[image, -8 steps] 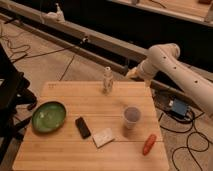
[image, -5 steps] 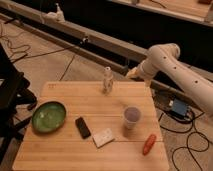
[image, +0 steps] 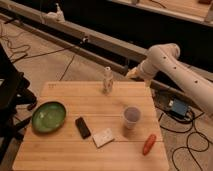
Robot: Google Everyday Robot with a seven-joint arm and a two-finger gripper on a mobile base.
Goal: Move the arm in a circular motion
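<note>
The arm [image: 172, 67] is cream-white with thick rounded segments and small dark dots. It comes in from the right, bends at a bulbous elbow [image: 167, 51] and slopes down to the left. The gripper [image: 132, 74] is at its end, beyond the far right edge of the wooden table [image: 65, 155], to the right of a small white bottle [image: 107, 80]. It holds nothing that I can see and touches nothing on the table.
On the table are a green bowl [image: 48, 116], a black rectangular object [image: 83, 127], a white card-like piece [image: 104, 137], a clear cup [image: 132, 117] and an orange-red object [image: 149, 144]. A blue box [image: 177, 107] and cables lie on the floor at right. A black chair [image: 10, 95] stands at left.
</note>
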